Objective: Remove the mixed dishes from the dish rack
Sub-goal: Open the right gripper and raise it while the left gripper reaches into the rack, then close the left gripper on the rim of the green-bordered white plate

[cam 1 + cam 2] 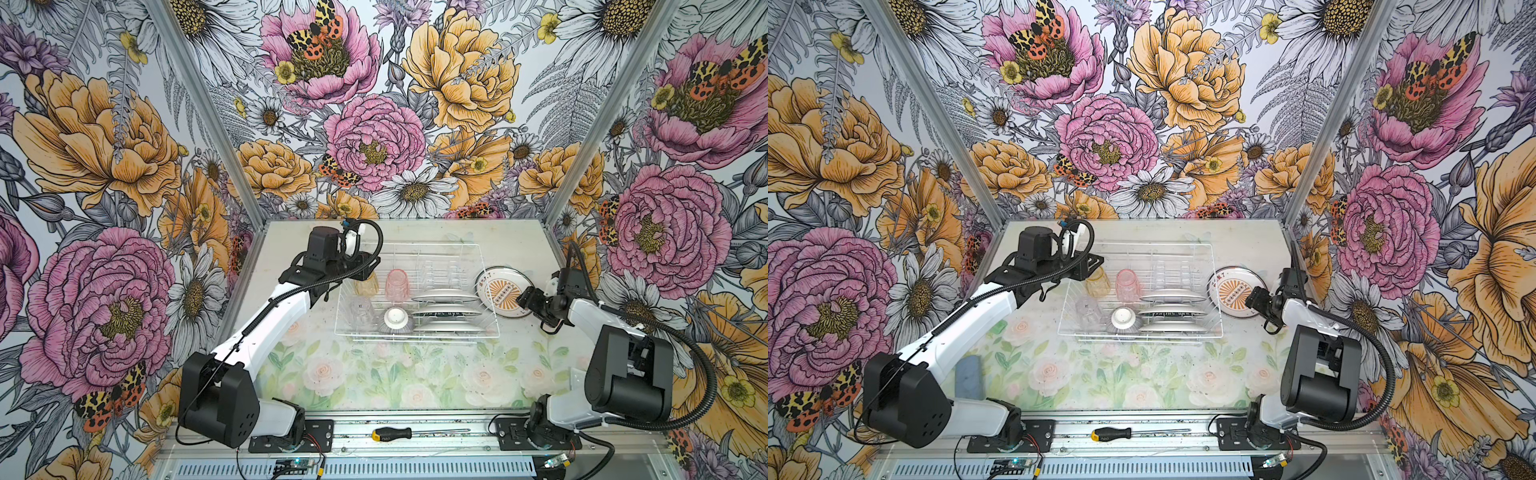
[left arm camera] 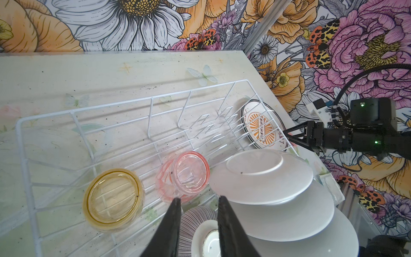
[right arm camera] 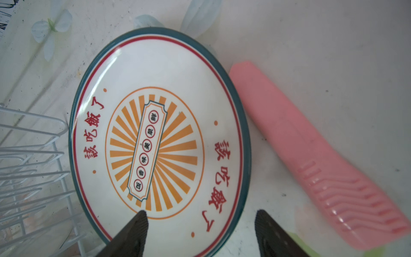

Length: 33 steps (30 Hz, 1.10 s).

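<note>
Tabletop (image 1: 395, 374) nearest the arm bases lies bare across the lower middle of both top views, the widest room for setting dishes down. Beyond it, the dish rack (image 1: 465, 266) holds in its near row a clear tumbler (image 1: 361, 309), the ribbed bowl (image 1: 394, 320) base-up, and three plates (image 1: 446, 298) on edge in the slots, their long axes running left to right in the frame.

Right of the rack, a printed plate (image 3: 155, 144) lies flat on the tabletop. The right hand (image 3: 201, 213) hangs over its rim, spread wide and gripping nothing, with a pink ribbed strip (image 3: 311, 155) just beside the plate.

Farther back stand the amber tumbler (image 2: 113, 198) and the pink tumbler (image 2: 184, 175). The left hand (image 2: 198, 198) hovers above them, narrowly parted and pinching nothing. The pink tumbler sits just past its fingertips, so this arm looks the nearer for the glasses.
</note>
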Each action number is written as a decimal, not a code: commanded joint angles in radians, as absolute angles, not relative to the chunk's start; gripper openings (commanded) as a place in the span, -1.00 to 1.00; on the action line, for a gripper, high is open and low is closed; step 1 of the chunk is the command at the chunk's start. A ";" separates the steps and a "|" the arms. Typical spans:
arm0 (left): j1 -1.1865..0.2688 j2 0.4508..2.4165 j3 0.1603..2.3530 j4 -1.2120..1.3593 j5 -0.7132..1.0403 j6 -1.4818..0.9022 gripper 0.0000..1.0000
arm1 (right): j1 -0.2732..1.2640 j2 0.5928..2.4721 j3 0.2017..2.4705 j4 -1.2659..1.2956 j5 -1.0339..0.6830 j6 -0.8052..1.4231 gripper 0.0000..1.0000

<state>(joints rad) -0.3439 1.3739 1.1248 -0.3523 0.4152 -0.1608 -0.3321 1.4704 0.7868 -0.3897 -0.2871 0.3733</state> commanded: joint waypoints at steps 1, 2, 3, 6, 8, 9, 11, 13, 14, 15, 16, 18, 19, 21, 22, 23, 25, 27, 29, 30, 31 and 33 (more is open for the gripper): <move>-0.391 1.348 1.143 -0.368 0.416 -0.094 -0.36 | -0.326 1.405 0.810 -0.400 -0.231 0.368 0.56; -0.418 1.353 1.159 -0.387 0.398 -0.066 -0.35 | -0.327 1.381 0.813 -0.409 -0.226 0.366 0.56; -0.446 1.358 1.175 -0.404 0.383 -0.042 -0.35 | -0.326 1.358 0.818 -0.419 -0.225 0.365 0.55; -0.533 1.386 1.225 -0.457 0.333 0.052 -0.35 | -0.319 1.293 0.837 -0.456 -0.248 0.358 0.53; -0.601 1.412 1.261 -0.500 0.292 0.129 -0.34 | -0.295 1.253 0.855 -0.479 -0.263 0.356 0.51; -0.634 1.427 1.277 -0.521 0.275 0.170 -0.34 | -0.278 1.239 0.864 -0.492 -0.264 0.354 0.51; -0.713 1.458 1.310 -0.564 0.226 0.257 -0.33 | -0.242 1.212 0.882 -0.510 -0.264 0.356 0.51; -0.772 1.488 1.334 -0.585 0.173 0.315 -0.32 | -0.207 1.196 0.896 -0.518 -0.268 0.362 0.51; -0.793 1.505 1.350 -0.596 0.150 0.334 -0.32 | -0.189 1.190 0.906 -0.523 -0.269 0.365 0.50; -0.806 1.518 1.364 -0.603 0.138 0.348 -0.31 | -0.173 1.188 0.914 -0.525 -0.268 0.366 0.50; -0.818 1.536 1.380 -0.615 0.126 0.360 -0.30 | -0.156 1.185 0.921 -0.528 -0.266 0.367 0.50; -0.837 1.567 1.409 -0.641 0.109 0.386 -0.28 | -0.132 1.184 0.932 -0.528 -0.265 0.372 0.49; -0.846 1.585 1.426 -0.657 0.100 0.398 -0.28 | -0.119 1.183 0.938 -0.528 -0.264 0.373 0.49; -0.865 1.614 1.451 -0.680 0.070 0.417 -0.28 | -0.103 1.186 0.945 -0.528 -0.263 0.377 0.49; -0.873 1.628 1.463 -0.691 0.059 0.426 -0.28 | -0.096 1.186 0.948 -0.528 -0.264 0.379 0.49; -0.878 1.641 1.474 -0.698 0.049 0.432 -0.28 | -0.089 1.185 0.951 -0.528 -0.264 0.378 0.49; -0.884 1.663 1.490 -0.708 0.042 0.442 -0.28 | -0.084 1.183 0.950 -0.527 -0.263 0.379 0.49; -0.890 1.681 1.501 -0.709 0.031 0.449 -0.28 | -0.081 1.179 0.950 -0.527 -0.264 0.379 0.49; -0.892 1.698 1.511 -0.714 0.026 0.458 -0.29 | -0.078 1.174 0.947 -0.527 -0.263 0.380 0.49; -0.893 1.706 1.516 -0.713 0.023 0.461 -0.29 | -0.079 1.172 0.947 -0.528 -0.263 0.378 0.49; -0.894 1.715 1.522 -0.712 0.019 0.467 -0.29 | -0.079 1.170 0.946 -0.526 -0.262 0.378 0.49; -0.897 1.731 1.535 -0.712 0.008 0.476 -0.28 | -0.080 1.166 0.942 -0.527 -0.261 0.376 0.49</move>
<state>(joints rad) -0.8883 1.7134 1.5017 -0.6987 0.0467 0.4446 -0.0841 1.1954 0.9192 -0.5240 -0.2623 0.3756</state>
